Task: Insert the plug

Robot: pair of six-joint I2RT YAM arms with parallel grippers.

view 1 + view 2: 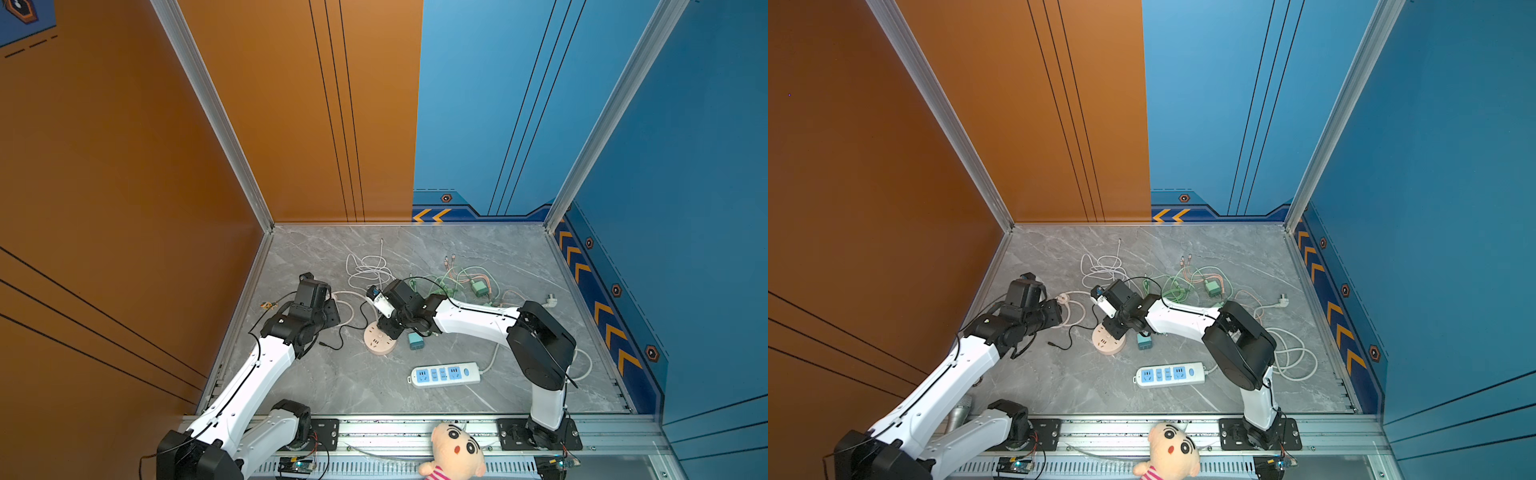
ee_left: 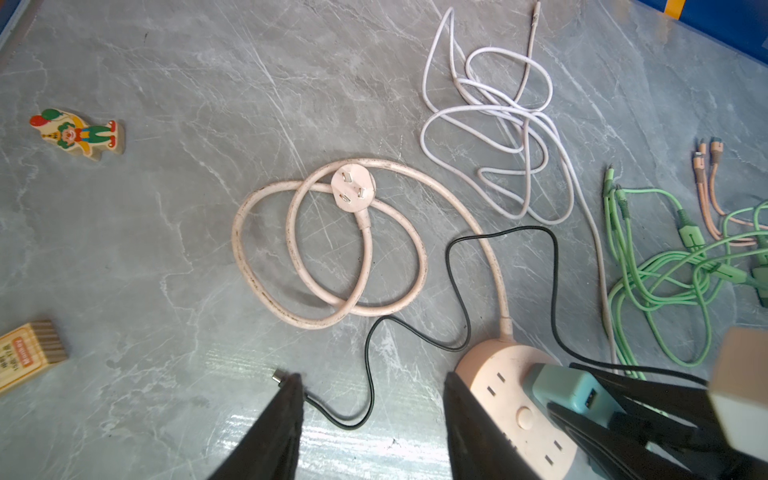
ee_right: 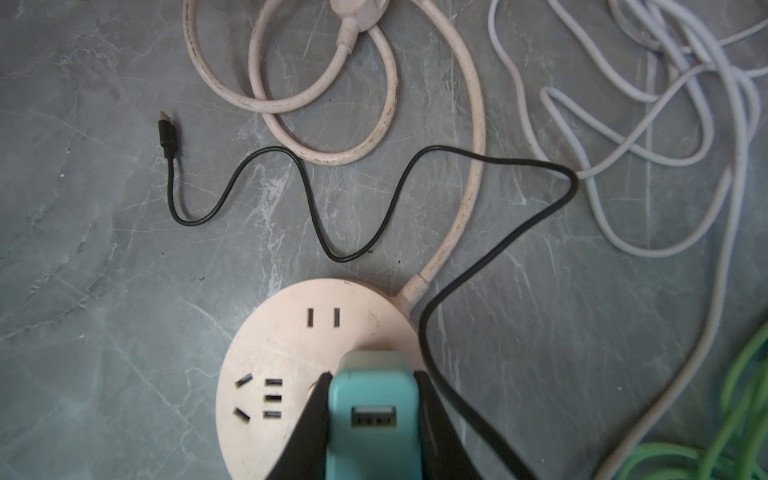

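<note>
In the right wrist view, the right gripper (image 3: 372,376) is clamped narrowly on the teal plug (image 3: 372,419), one finger on each flank, with its USB port facing the camera. The plug hangs over the round socket (image 3: 291,345), on the side away from the free two-slot outlet (image 3: 323,317). Its prongs are hidden, so I cannot tell whether they touch the socket face.

In the left wrist view, the left gripper (image 2: 374,415) stands about half open and holds nothing. Its fingers (image 2: 461,415) are well above the table, clear of the socket and the loose tip of the black cable (image 2: 457,291). The plug sits over the far part of the socket.

In both top views, the right gripper comes down onto the socket and the left gripper waits just beside it.

The step in hand looks like alignment above the socket, with insertion not yet done. The next move probably calls for lining the prongs up with a free slot pair and pressing straight down.
</note>
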